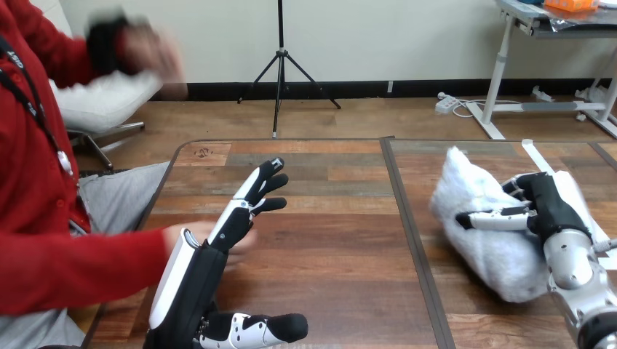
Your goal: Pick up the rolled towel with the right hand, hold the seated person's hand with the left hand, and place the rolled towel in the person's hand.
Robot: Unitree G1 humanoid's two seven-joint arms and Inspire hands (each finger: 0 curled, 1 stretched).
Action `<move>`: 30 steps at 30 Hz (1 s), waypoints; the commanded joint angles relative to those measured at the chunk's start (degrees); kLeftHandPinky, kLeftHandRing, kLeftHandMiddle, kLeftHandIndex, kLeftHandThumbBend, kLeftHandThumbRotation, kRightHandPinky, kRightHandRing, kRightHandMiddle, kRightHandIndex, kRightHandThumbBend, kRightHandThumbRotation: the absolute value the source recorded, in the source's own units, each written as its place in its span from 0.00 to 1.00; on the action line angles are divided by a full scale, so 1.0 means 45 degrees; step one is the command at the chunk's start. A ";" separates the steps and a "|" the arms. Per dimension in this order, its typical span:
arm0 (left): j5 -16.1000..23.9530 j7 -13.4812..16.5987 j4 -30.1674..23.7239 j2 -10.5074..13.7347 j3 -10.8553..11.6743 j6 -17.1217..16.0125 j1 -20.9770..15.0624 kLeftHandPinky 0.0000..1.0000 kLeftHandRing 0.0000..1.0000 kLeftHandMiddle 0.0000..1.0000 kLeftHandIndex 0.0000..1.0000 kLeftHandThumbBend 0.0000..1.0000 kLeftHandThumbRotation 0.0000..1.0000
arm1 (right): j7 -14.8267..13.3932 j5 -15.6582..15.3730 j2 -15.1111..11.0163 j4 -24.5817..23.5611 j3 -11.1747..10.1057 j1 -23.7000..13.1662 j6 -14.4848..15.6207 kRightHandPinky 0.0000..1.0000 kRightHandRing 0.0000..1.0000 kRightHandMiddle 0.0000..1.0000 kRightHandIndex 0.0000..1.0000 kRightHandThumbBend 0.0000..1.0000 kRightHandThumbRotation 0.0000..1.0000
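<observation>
At the frame's right, the right hand point(544, 207) is clamped round the towel point(484, 251) on the table point(335, 211). At lower left, the left hand point(196, 280), fingers straight and spread, stands just in front of the person's hand point(188, 234).

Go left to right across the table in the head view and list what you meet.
The person's red sleeve → the left hand, held open → the rolled towel → the right hand, curled on the towel's right part.

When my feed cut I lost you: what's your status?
Left hand open, over the person's hand. Right hand shut on rolled towel, far right. Nothing between them.
</observation>
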 commanded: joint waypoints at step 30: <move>-0.0069 -0.0342 -0.1160 0.0550 0.0235 0.0998 -0.0171 0.84 0.91 0.94 0.94 1.00 0.70 | 0.5890 0.6179 0.2218 -0.5111 -0.3163 0.2141 -0.3488 0.07 0.12 0.20 0.27 0.56 0.00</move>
